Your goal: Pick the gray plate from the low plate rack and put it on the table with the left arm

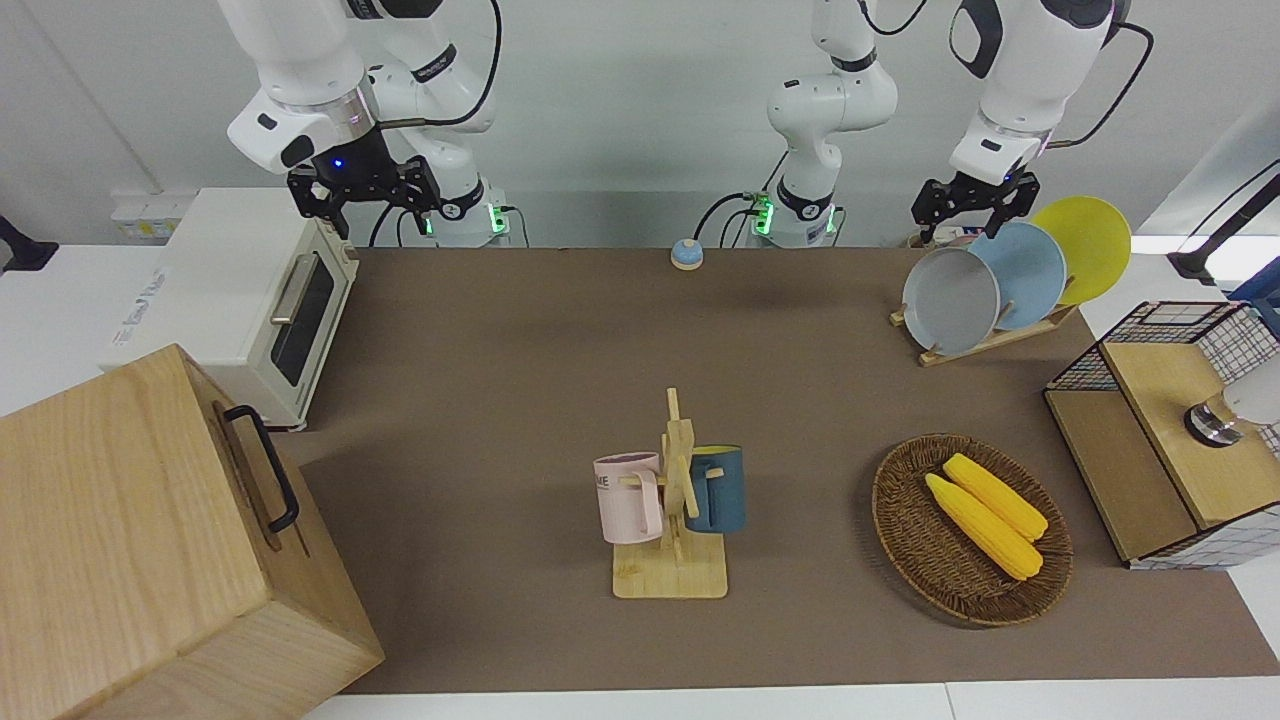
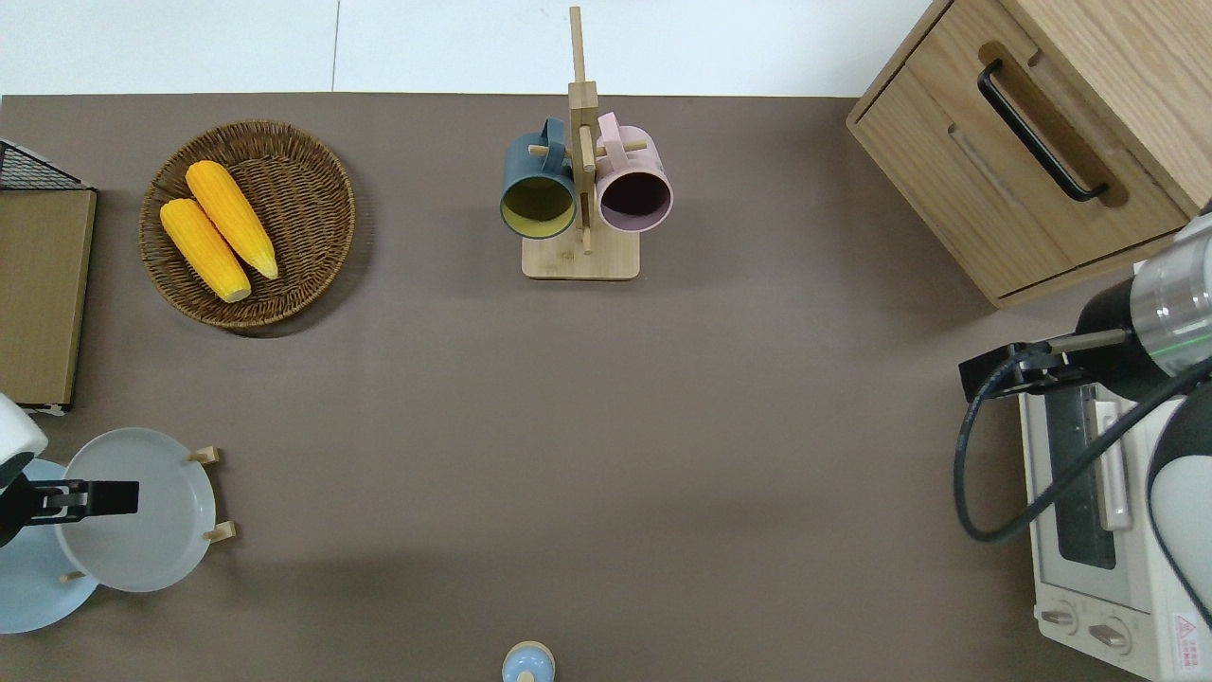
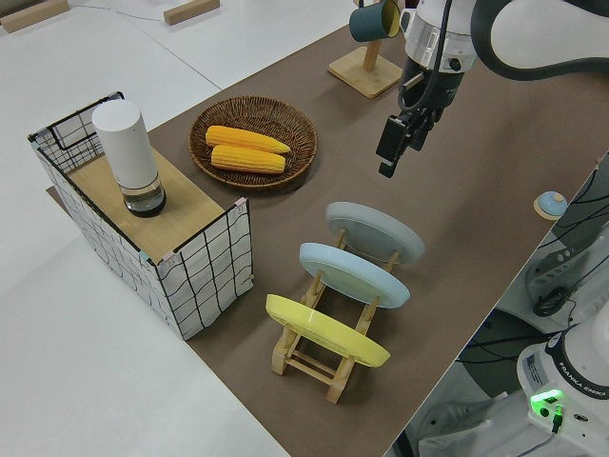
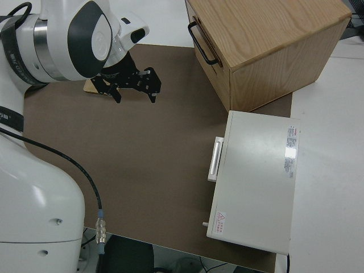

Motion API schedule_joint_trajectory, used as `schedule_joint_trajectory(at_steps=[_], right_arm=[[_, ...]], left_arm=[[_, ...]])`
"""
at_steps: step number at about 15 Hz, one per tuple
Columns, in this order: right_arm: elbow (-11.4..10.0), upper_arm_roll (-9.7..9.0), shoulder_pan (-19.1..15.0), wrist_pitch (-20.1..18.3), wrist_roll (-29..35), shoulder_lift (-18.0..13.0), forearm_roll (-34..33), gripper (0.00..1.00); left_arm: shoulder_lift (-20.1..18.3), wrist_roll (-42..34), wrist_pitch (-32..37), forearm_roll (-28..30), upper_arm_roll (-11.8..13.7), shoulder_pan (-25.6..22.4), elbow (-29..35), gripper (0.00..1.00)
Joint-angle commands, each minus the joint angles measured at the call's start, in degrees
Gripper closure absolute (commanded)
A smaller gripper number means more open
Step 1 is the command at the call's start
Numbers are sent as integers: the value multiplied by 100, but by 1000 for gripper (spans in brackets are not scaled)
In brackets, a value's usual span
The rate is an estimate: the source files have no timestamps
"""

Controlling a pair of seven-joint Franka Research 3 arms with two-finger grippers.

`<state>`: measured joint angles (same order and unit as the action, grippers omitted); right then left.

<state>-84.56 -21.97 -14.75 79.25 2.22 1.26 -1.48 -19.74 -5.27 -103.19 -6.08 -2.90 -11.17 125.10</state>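
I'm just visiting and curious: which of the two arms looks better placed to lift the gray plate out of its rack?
The left. Its left gripper hangs open over the gray plate in the low plate rack; the right arm is parked.

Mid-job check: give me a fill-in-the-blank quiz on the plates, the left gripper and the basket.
1. The round light-gray plate stands in the low wooden plate rack beside the light-____ plate.
2. The left gripper hangs over the ____ plate.
3. The round wicker basket holds ____ yellow corn cobs.

Missing: blue; gray; two
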Motion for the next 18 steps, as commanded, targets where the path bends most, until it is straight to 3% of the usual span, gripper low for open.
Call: schedule_joint_trajectory(at_steps=[1, 16, 18], right_arm=[[44, -115, -142, -67, 68, -12, -37, 17], [44, -124, -142, -67, 68, -12, -37, 17], [44, -124, -142, -67, 68, -12, -37, 17]], left_arm=[[-171, 44, -359, -104, -35, -253, 452, 5], [-74, 624, -1555, -772, -35, -597, 1332, 9], [-13, 632, -1608, -772, -35, -632, 1332, 73]])
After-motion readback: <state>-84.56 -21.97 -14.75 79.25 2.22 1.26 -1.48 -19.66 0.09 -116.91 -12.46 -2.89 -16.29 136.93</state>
